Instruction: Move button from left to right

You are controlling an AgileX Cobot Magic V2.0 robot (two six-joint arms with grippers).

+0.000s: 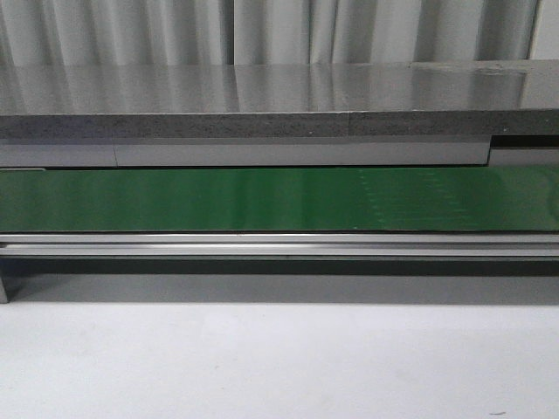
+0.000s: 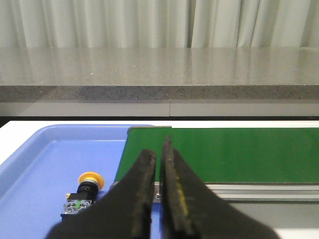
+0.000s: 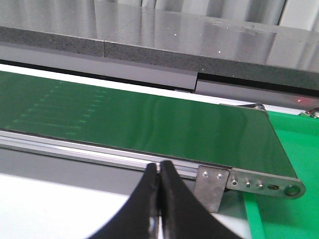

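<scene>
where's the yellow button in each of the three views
Front view: not in it.
Left wrist view: the button lies on its side in the blue tray, beside the left gripper, untouched.
Right wrist view: not in it.
Shared landmark: the green conveyor belt shows in all three views.

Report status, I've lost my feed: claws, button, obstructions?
Both claws shut, empty: left claw, right claw. Button lying in blue tray. Green belt bare.

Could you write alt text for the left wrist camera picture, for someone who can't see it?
A yellow-capped button lies on its side in a blue tray, untouched. The left tool, black fingers nearly shut and empty, points over the tray's edge towards a green conveyor belt. Behind are a grey counter and pale curtains.
</scene>
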